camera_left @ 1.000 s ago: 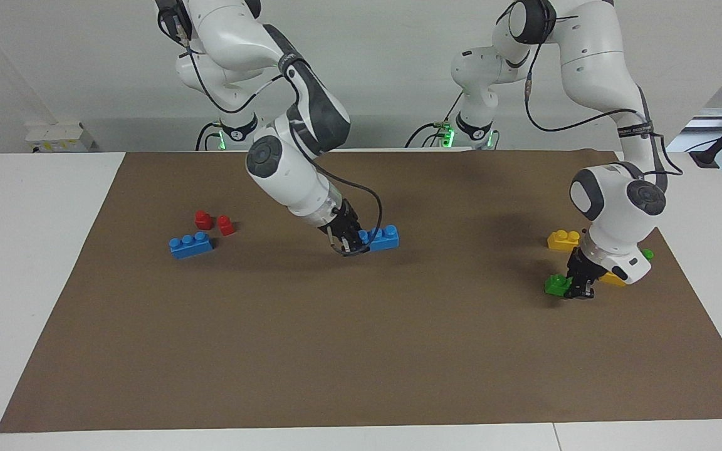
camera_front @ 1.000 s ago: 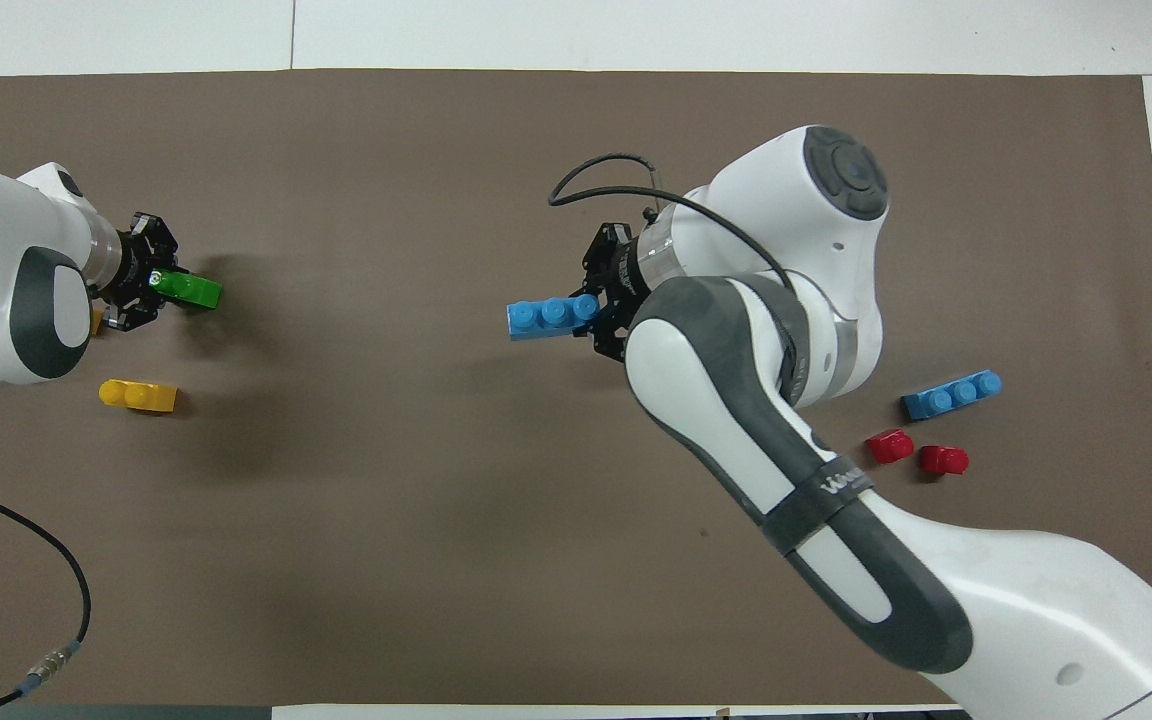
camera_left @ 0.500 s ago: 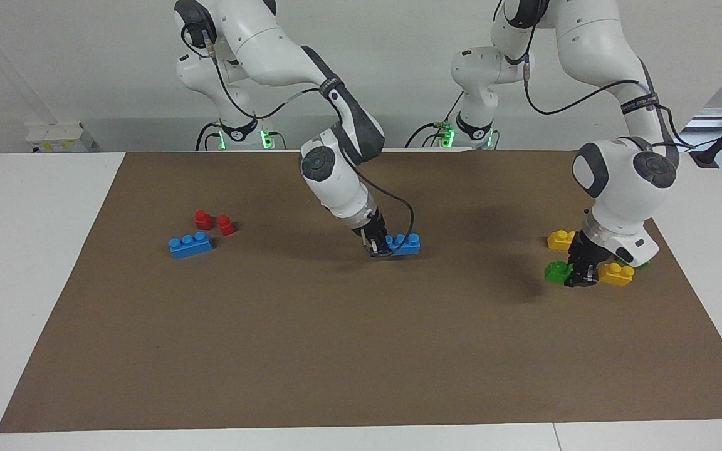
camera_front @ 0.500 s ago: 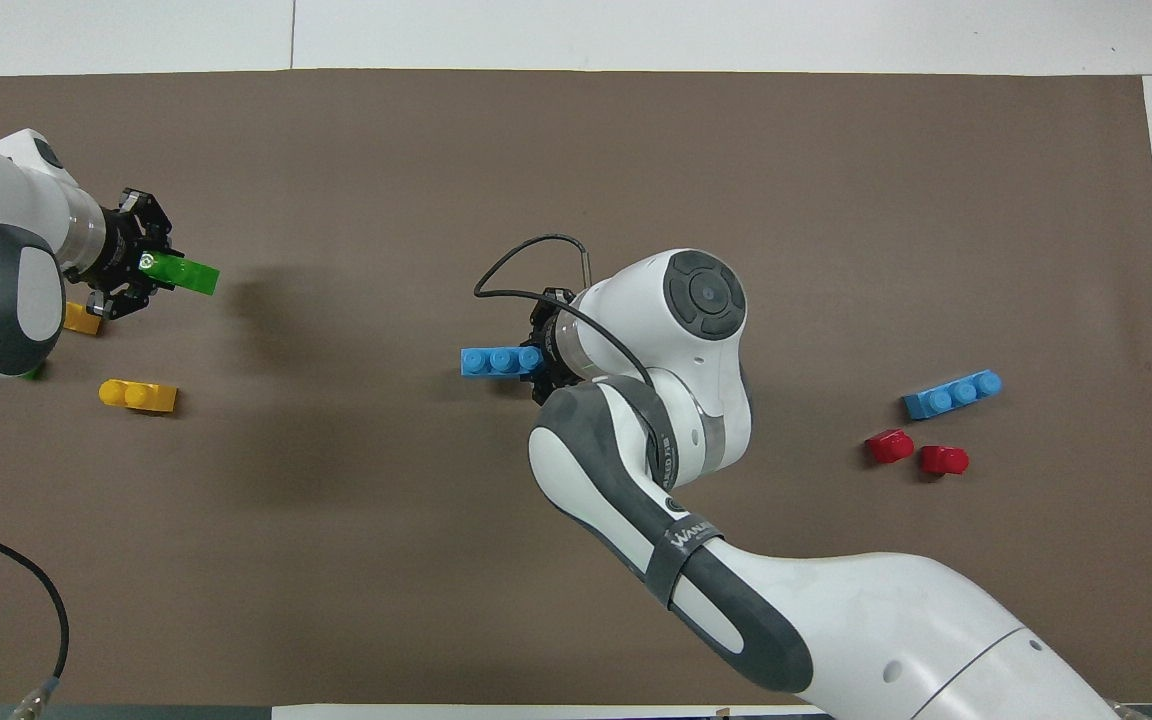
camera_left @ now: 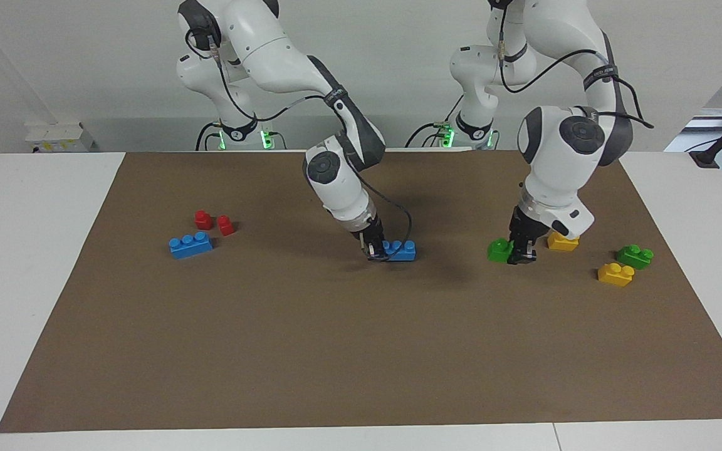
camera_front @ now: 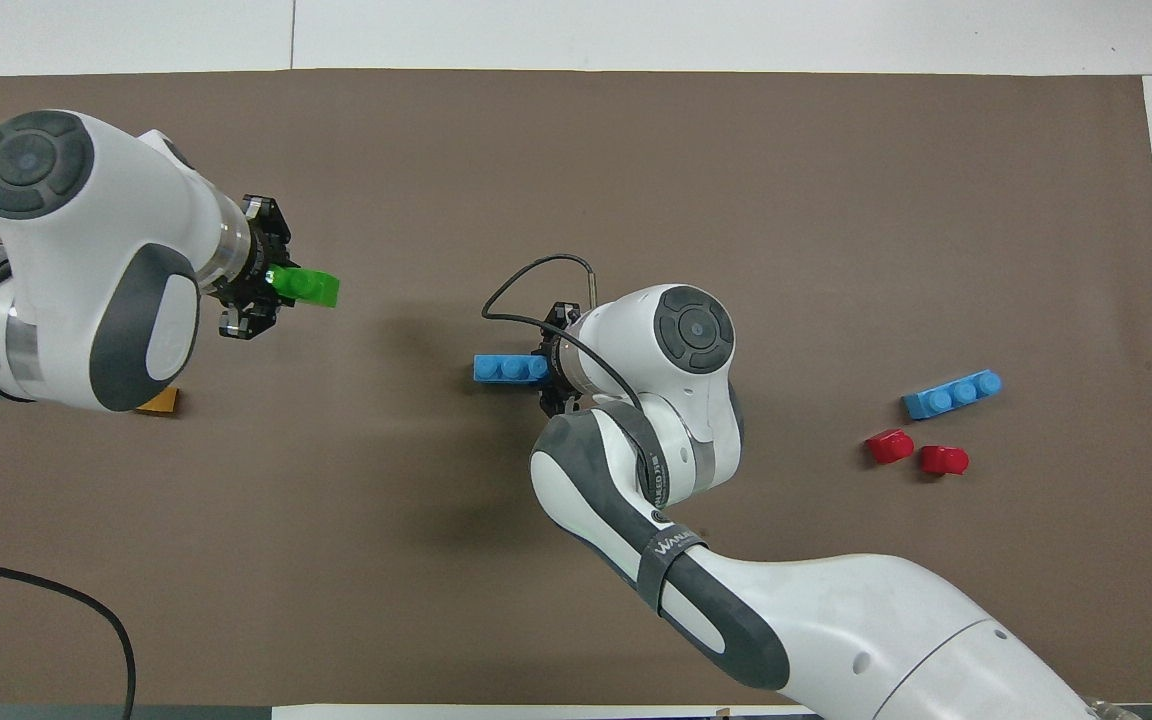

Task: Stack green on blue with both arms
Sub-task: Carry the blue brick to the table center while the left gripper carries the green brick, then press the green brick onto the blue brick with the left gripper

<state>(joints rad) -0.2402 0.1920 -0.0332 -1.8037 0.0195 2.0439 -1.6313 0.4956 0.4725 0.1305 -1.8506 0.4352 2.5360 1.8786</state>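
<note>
Left claw [camera_front: 271, 285] hangs over the brown mat [camera_front: 636, 180] toward the left arm's end of the desk [camera_front: 736, 30], its fingers pinching one end of a green brick [camera_front: 308, 287] that juts out sideways, lifted clear of the mat. Under that arm's wrist, a corner of a yellow brick [camera_front: 158, 401] peeks out. In the facing view, a second green brick [camera_left: 635, 255] and another yellow brick [camera_left: 615, 274] lie on the mat at the same end, close together.

Right claw [camera_front: 548, 370] is down at the middle of the mat, gripping one end of a blue brick [camera_front: 509, 368] which it holds just above the mat, studs up. Toward the right arm's end lie a second blue brick [camera_front: 952, 393] and, nearer to the robots, two red pieces [camera_front: 916, 453] side by side.
</note>
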